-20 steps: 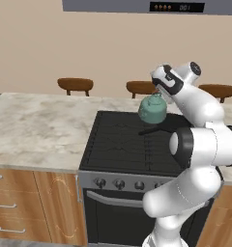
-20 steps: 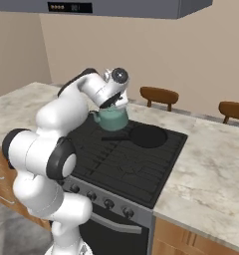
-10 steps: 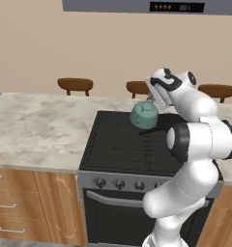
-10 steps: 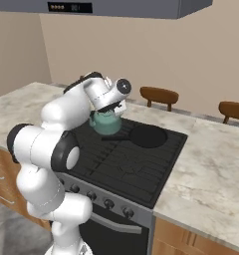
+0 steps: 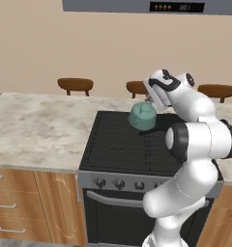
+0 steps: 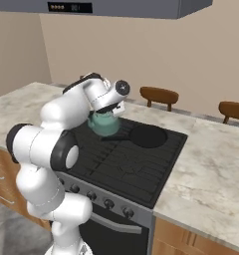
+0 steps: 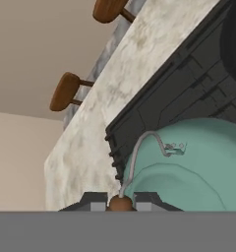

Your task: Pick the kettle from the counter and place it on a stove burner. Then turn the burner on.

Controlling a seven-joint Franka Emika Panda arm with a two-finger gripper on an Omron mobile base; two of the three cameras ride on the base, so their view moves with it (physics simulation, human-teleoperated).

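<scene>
The teal-green kettle hangs low over the back left part of the black stove, its thin handle pinched in my gripper. From the right it appears as the kettle under the gripper, by the stove burner grate. In the hand view the gripper is shut on the handle's brown grip, with the kettle just below and the grate beyond it. Whether the kettle touches the grate I cannot tell.
A black frying pan sits on the back right burner, its handle pointing toward the kettle. Silver knobs line the stove front. The marbled counter flanks the stove on both sides. Brown stools stand behind the counter.
My gripper carried the kettle left and slightly down across the back of the stove. It has barely moved in the last half second.
</scene>
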